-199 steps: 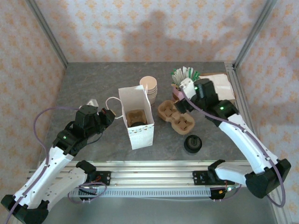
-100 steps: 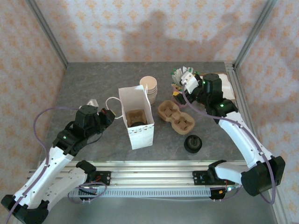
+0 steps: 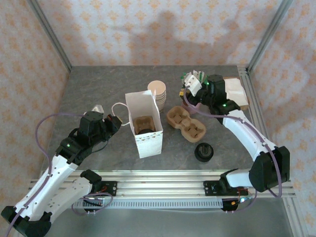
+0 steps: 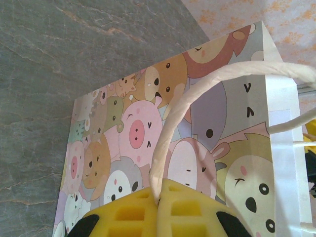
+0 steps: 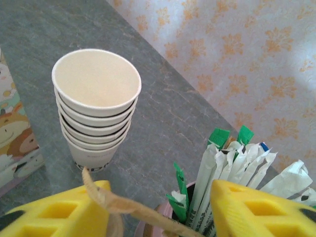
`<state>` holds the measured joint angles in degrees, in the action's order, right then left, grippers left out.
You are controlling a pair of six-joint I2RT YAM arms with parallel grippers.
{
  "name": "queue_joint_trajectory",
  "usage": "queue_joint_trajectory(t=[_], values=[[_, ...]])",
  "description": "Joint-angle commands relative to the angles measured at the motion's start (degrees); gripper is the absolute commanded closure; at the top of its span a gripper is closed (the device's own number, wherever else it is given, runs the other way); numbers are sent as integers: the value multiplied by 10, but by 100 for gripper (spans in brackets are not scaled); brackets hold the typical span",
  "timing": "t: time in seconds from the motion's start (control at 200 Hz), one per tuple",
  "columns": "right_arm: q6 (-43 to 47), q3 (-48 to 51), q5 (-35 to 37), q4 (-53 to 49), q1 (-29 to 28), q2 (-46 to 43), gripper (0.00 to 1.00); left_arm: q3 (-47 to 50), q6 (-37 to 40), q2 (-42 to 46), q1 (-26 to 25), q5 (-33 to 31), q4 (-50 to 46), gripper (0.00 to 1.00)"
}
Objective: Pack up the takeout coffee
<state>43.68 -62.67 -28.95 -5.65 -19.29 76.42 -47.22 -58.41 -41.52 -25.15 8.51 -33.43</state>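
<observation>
While pinching bag handle in left gripper, hovering spread right gripper over packets at far right corner of worktop; tray seemingly bagged, packets not.

The desk looks like matt grey veined stone. The bag is smooth printed paper with a twisted paper-cord handle; the left tool is matt yellow plastic. The cups are matt cream paper, the carrier rough brown pulp.
</observation>
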Motion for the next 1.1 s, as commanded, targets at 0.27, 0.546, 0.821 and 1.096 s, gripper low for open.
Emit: queue_joint_trajectory(t=[0.27, 0.546, 0.821, 1.096], values=[[-4, 8, -11, 78, 2, -25, 79, -3, 6, -3, -4, -9, -1, 100], [-29, -26, 39, 69, -1, -75, 100, -3, 7, -4, -4, -9, -1, 100], [-143, -113, 99, 11, -7, -150, 100, -4, 9, -8, -4, -9, 0, 100], [-435, -238, -15, -40, -36, -185, 100, -6, 10, -10, -4, -9, 2, 100]])
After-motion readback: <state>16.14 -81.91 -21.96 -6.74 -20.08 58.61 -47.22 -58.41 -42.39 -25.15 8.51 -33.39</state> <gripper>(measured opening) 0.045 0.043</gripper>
